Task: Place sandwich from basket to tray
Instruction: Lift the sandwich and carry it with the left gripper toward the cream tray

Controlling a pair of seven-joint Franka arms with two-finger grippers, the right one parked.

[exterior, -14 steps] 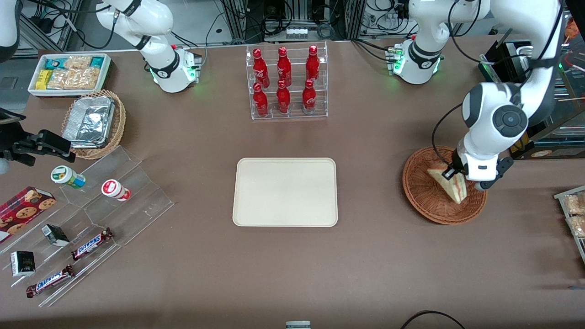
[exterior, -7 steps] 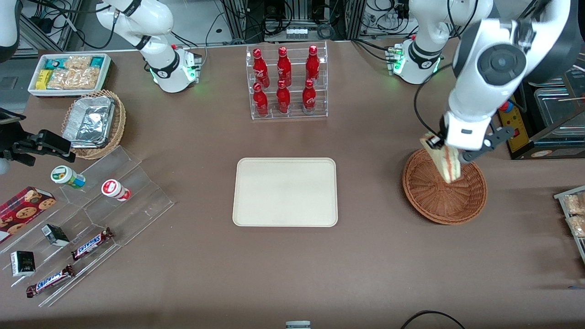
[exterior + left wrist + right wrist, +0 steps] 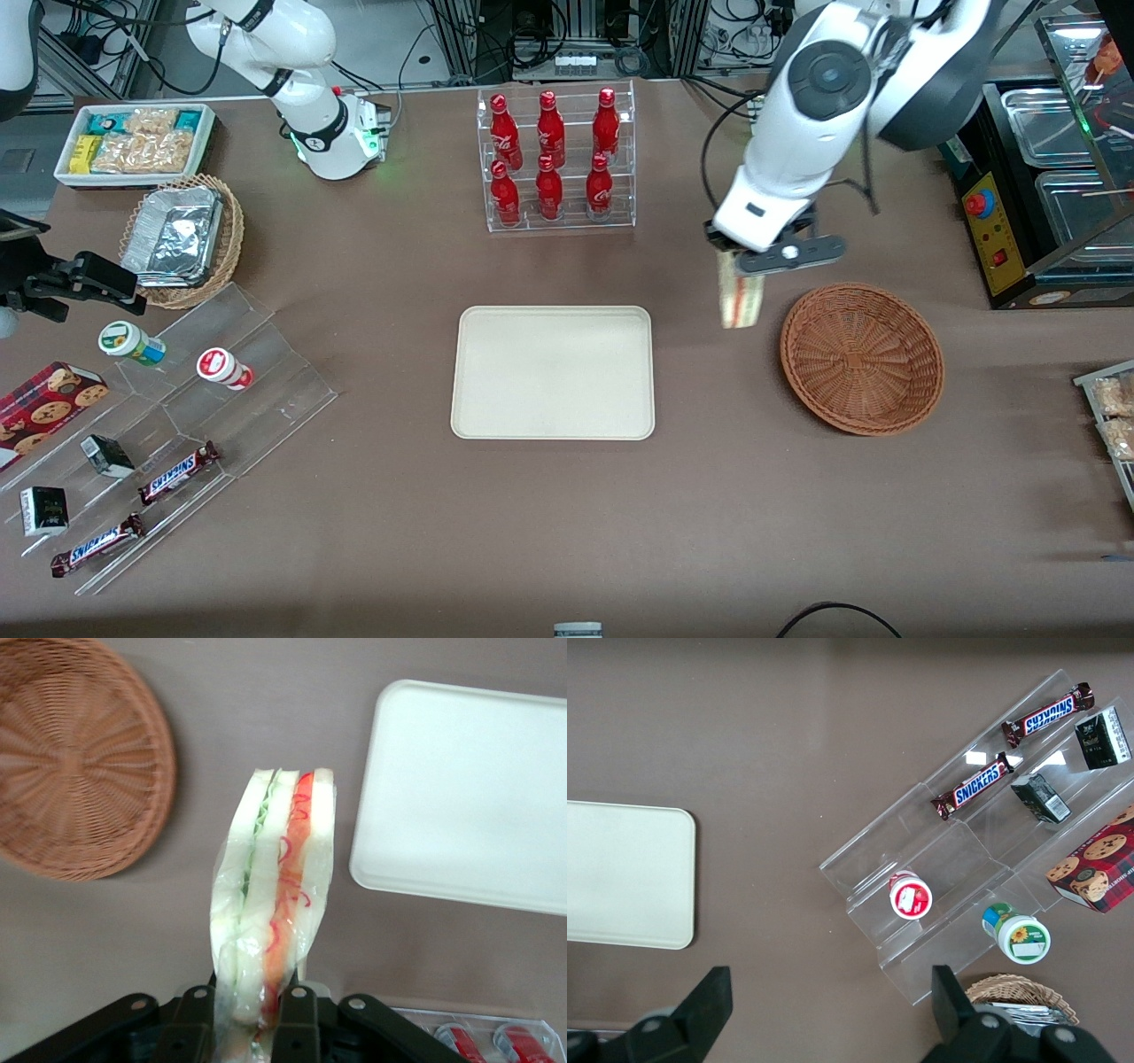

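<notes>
My left gripper (image 3: 738, 262) is shut on the sandwich (image 3: 739, 299), a pale bread wedge with red and green filling, which hangs from it in the air above the bare table between the basket (image 3: 861, 357) and the tray (image 3: 553, 372). In the left wrist view the black fingers (image 3: 297, 1019) clamp the wrapped sandwich (image 3: 275, 895) at its narrow end. The reddish-brown wicker basket (image 3: 75, 762) holds nothing. The cream tray (image 3: 469, 797) is bare; it also shows in the right wrist view (image 3: 625, 873).
A clear rack of red bottles (image 3: 554, 159) stands farther from the camera than the tray. Toward the parked arm's end are a tan basket with foil containers (image 3: 182, 237), a white snack bin (image 3: 135, 142) and an acrylic stand with snacks (image 3: 168, 425).
The gripper has lifted the sandwich out of the basket and carried it sideways toward the tray; the basket is now bare.
</notes>
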